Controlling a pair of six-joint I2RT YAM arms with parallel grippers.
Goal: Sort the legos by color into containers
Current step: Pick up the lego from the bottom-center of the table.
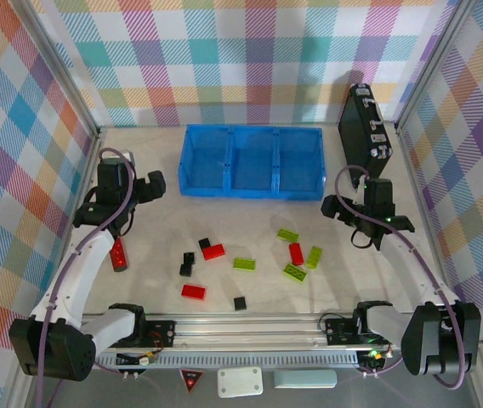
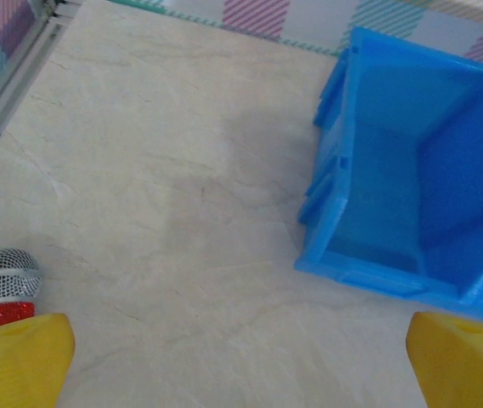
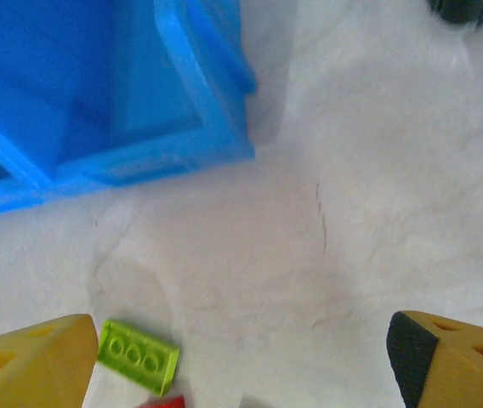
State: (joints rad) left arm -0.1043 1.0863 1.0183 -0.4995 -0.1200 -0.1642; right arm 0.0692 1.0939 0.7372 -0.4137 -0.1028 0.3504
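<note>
The legos (image 1: 244, 263), red, lime-green and black, are scattered mixed together on the worktop (image 1: 250, 217), on the near side of the blue tray (image 1: 250, 161) and apart from it. The tray's three compartments are set side by side at the far middle. The left gripper (image 2: 241, 374) is held released above bare worktop, left of the tray. The right gripper (image 3: 241, 365) is likewise spread wide, grasping nothing, by the tray's near right corner, with a green lego (image 3: 138, 357) just beside one finger.
</note>
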